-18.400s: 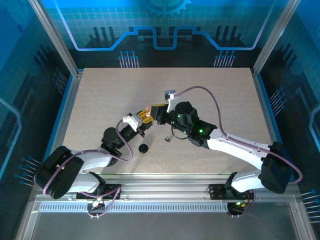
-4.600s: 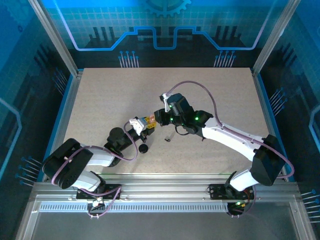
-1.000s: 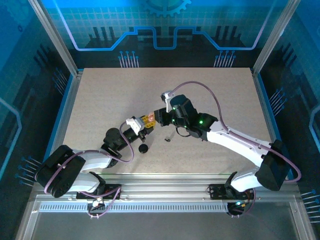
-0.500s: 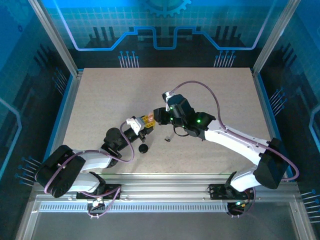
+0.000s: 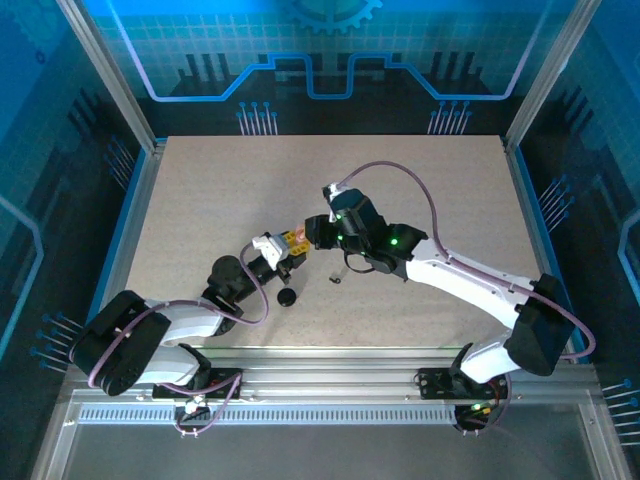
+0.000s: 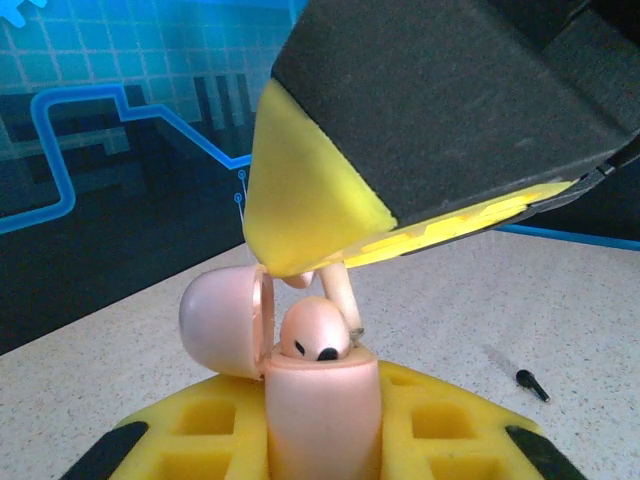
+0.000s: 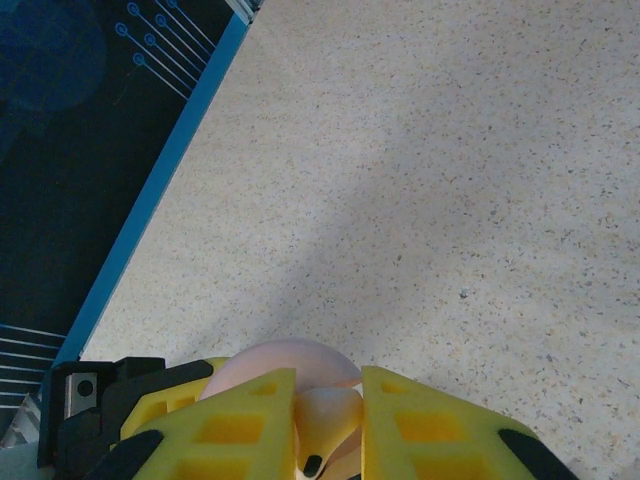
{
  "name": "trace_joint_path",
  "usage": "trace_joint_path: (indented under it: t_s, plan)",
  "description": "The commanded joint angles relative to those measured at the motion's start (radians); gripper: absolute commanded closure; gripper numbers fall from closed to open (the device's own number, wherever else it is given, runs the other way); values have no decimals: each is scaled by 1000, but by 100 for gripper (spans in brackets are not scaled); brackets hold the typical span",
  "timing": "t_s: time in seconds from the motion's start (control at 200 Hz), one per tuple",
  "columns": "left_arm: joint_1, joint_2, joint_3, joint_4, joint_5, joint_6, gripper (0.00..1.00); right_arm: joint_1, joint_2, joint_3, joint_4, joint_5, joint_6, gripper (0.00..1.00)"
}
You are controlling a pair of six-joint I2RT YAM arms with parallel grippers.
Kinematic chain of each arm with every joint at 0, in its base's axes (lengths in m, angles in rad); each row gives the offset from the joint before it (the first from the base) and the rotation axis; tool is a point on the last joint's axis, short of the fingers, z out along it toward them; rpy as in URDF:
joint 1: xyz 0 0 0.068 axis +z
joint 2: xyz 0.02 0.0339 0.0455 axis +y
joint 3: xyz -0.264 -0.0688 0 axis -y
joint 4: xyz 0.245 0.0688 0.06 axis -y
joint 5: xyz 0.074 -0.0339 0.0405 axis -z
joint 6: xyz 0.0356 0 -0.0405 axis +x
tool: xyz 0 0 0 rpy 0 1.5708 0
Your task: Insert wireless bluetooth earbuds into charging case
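Left tool (image 6: 322, 432) pinches the open pink case (image 6: 320, 395) over the middle of the counter (image 5: 200, 200). Right tool (image 7: 328, 420) pinches a pink earbud (image 6: 341, 290) at the case's mouth.

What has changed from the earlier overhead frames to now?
The right gripper, pinching a pale pink earbud, has edged slightly nearer, closing on the open pale pink round case held by the left gripper. Nothing was taken or released in the last second. The black round case and the small black earbud lie where they were.

White/blk arms (image 5: 470, 285), purple cables (image 5: 400, 178), yellow hands (image 7: 328, 425)
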Motion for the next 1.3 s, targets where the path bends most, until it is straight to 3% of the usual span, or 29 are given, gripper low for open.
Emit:
trace_joint_path:
  t_s: [0.0, 0.31, 0.675, 0.97, 1.296]
  plan:
    - [-9, -45, 13, 125, 34, 10, 87, 62, 28, 8, -88, -77, -1, 80]
    - [-9, -49, 12, 125, 38, -4, 87, 13, -68, 18, -72, -55, -157, 80]
    - [-9, -60, 4, 125, 65, 12, 88, -30, -134, -1, 2, -108, -196, 80]
    - [-8, -90, 0, 125, 117, 32, 88, -27, -320, -159, 158, -57, -235, 80]
    - [-12, -128, -11, 126, 139, 11, 88, 28, -348, -265, 364, -36, -369, 79]
